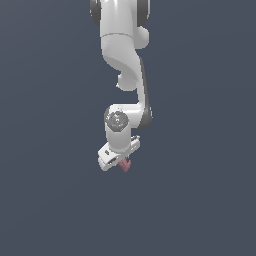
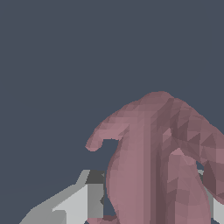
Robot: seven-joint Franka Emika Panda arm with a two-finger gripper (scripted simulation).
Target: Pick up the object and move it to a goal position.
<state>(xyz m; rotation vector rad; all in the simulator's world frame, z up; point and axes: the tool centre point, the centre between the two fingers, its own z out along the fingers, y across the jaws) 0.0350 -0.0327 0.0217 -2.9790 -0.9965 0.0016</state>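
The object (image 1: pixel 125 164) is a small dusty-pink lumpy thing with a hooked, pointed end. In the exterior view it sticks out below the white gripper (image 1: pixel 123 161), near the middle of the picture. In the wrist view the object (image 2: pixel 162 166) fills much of the frame, with its hooked tip pointing sideways. A grey finger (image 2: pixel 83 199) shows on one side of it and a sliver of the other finger (image 2: pixel 217 210) on the far side. The gripper is shut on the object.
The white arm (image 1: pixel 125 75) comes down from the top of the exterior view to the wrist (image 1: pixel 117 122). Behind everything is a plain dark blue-grey ground (image 1: pixel 50 150).
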